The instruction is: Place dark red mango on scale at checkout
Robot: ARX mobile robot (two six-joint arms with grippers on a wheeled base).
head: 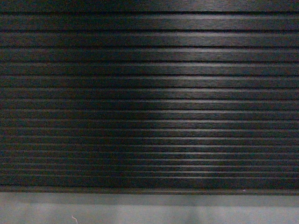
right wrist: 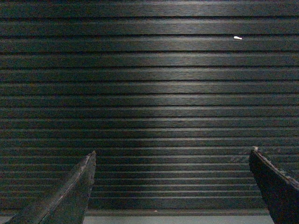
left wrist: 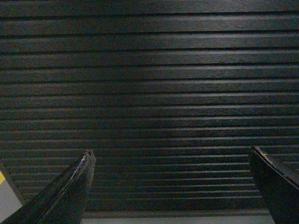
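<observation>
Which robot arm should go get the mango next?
Neither has the edge. The left gripper and right gripper both hang open and empty, facing the checkout slats. No mango or scale shows in any view.

floor (head: 187,212): grey strip along bottom edge | pale thread-like scrap (head: 74,218) on it | yellow patch (left wrist: 2,178) lower left

No text, label or number can be read; the dim, close views show only the checkout (head: 149,93) front's ribbed slats.
</observation>
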